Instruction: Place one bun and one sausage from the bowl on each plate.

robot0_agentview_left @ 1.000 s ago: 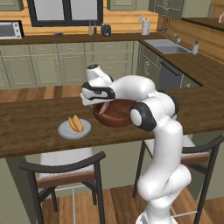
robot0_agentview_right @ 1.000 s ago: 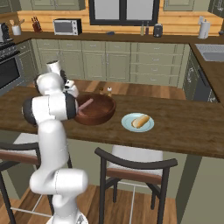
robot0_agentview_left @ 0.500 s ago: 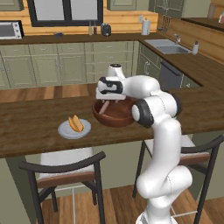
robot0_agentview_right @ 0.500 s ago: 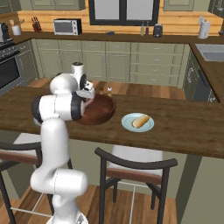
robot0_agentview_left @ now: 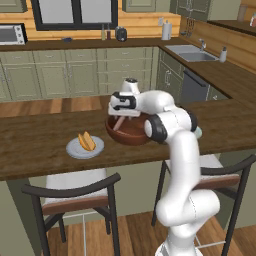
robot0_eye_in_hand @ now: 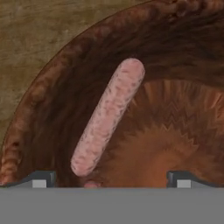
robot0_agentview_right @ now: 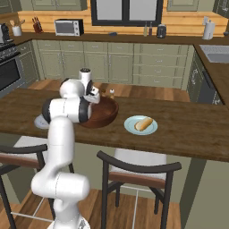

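The dark-brown wooden bowl [robot0_agentview_left: 132,140] [robot0_agentview_right: 106,118] stands on the counter. My gripper [robot0_agentview_left: 120,122] [robot0_agentview_right: 95,99] [robot0_eye_in_hand: 111,181] hangs over its inside, open, with nothing between the fingers. In the hand view a pinkish-brown sausage [robot0_eye_in_hand: 109,114] lies slanted on the bowl's wall [robot0_eye_in_hand: 26,113], just ahead of the left fingertip [robot0_eye_in_hand: 41,178]. A small pink end [robot0_eye_in_hand: 91,184] peeks out below it. One bun [robot0_agentview_left: 86,141] [robot0_agentview_right: 143,123] lies on a pale plate [robot0_agentview_left: 75,150] [robot0_agentview_right: 131,128] beside the bowl. A second plate [robot0_agentview_left: 198,132] [robot0_agentview_right: 40,121] is mostly hidden behind my arm.
A wooden counter [robot0_agentview_left: 35,145] [robot0_agentview_right: 192,129] carries everything. Two stools [robot0_agentview_left: 75,192] [robot0_agentview_right: 138,167] stand at its near edge. Small shakers [robot0_agentview_right: 111,93] sit behind the bowl. Cabinets, a sink and a microwave line the far walls.
The arm has shifted the hand slightly over the bowl. The gripper has stayed open.
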### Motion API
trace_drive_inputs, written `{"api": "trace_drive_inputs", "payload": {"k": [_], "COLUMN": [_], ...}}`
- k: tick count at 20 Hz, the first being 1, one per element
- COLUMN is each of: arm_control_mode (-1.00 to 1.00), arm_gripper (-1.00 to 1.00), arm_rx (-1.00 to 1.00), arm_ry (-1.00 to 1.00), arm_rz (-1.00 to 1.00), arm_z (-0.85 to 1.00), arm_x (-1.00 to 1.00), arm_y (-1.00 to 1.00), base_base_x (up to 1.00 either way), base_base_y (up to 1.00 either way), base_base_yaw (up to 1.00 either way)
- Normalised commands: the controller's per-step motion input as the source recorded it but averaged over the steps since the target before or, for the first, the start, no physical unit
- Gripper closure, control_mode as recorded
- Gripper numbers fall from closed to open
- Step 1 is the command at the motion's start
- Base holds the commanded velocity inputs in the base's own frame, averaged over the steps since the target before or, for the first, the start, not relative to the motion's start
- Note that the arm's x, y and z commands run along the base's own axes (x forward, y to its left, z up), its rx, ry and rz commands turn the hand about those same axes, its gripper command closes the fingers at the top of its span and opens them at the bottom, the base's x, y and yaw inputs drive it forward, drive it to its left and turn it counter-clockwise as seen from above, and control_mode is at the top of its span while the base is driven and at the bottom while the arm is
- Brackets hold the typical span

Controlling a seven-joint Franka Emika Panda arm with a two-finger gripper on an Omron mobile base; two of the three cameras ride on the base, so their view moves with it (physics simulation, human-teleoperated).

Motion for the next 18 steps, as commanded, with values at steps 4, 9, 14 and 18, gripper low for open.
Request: {"api": "trace_drive_inputs", "payload": {"k": [4, 9, 14, 18], "arm_control_mode": [-1.0, -1.0, -1.0, -1.0], "arm_gripper": [-1.0, -1.0, -1.0, 1.0], "arm_rx": [0.0, 0.0, 0.0, 0.0], "arm_ry": [0.0, 0.0, 0.0, 0.0], "arm_rz": [0.0, 0.0, 0.0, 0.0], "arm_z": [-0.39, -0.3, -0.38, -0.39], "arm_x": [0.55, 0.32, 0.06, 0.01], "arm_y": [0.0, 0.09, 0.0, 0.02], "base_base_x": [0.0, 0.0, 0.0, 0.0], "base_base_y": [0.0, 0.0, 0.0, 0.0], "base_base_yaw": [0.0, 0.0, 0.0, 0.0]}}
